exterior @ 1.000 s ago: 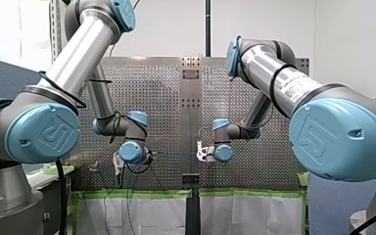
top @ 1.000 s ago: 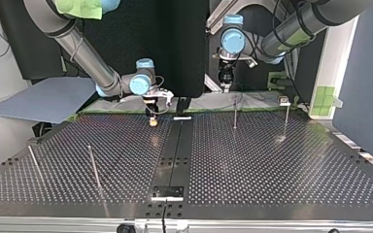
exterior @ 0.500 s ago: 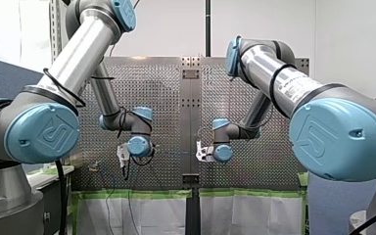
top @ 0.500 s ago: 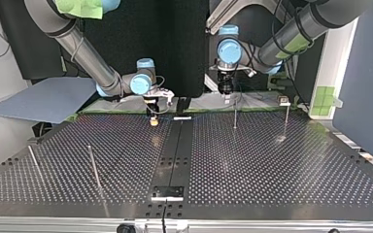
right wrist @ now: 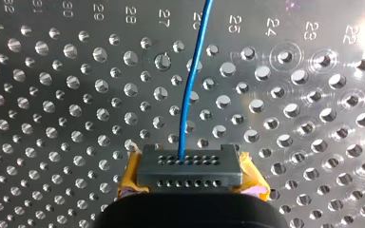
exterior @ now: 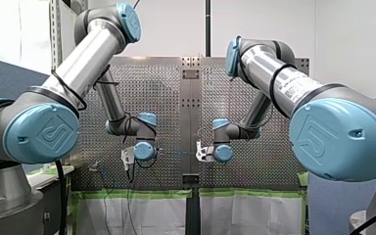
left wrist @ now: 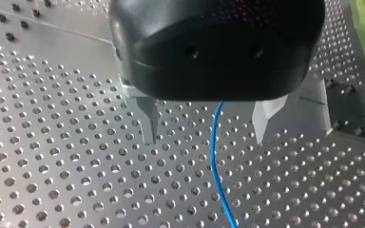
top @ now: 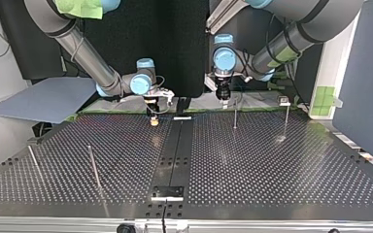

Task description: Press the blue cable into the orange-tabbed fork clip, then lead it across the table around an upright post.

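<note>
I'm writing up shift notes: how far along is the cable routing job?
Done: nothing I can confirm; whether the cable has been clipped does not show. In hand: my right gripper is shut on the blue cable, which also passes between the open fingers of my left gripper. Left: no cable rounds an upright post yet.

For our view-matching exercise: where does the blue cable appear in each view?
Left wrist view: cable hangs between my open left jaws, touching neither.
Right wrist view: runs ahead from my right jaws, shut on it.
Front view: too thin to tell.
Top view: too thin to tell.
Shared landmark: the perforated table.
</note>
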Controlling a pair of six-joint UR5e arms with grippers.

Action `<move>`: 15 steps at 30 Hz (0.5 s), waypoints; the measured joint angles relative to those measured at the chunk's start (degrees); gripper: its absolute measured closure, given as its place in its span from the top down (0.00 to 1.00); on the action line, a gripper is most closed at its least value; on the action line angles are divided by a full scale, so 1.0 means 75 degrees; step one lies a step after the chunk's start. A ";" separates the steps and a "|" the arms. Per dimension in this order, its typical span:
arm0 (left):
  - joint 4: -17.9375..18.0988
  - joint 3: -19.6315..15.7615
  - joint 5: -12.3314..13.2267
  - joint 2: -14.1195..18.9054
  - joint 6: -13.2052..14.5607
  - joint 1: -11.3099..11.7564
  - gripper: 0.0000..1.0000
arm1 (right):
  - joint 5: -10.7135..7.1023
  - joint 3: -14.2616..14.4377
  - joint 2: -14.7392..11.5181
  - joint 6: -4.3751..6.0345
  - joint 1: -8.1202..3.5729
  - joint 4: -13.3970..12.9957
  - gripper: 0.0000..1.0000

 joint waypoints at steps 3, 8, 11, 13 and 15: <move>-0.0002 0.0180 -0.0084 -0.0192 -0.0001 0.0019 1.00 | 0.0000 0.0000 0.0000 0.0000 0.0004 -0.0012 0.00; -0.0050 0.0362 -0.0109 -0.0312 -0.0001 0.0041 1.00 | 0.0000 0.0000 0.0000 -0.0001 0.0007 -0.0018 0.00; -0.0058 0.0433 -0.0116 -0.0329 -0.0001 0.0069 1.00 | -0.0003 -0.0001 0.0000 -0.0006 0.0007 -0.0015 0.00; -0.0059 0.0469 -0.0113 -0.0332 -0.0001 0.0088 1.00 | -0.0008 0.0000 0.0000 -0.0013 0.0007 -0.0011 0.00; -0.0060 0.0492 -0.0101 -0.0332 -0.0001 0.0102 1.00 | -0.0017 0.0000 0.0000 -0.0019 0.0006 -0.0009 0.00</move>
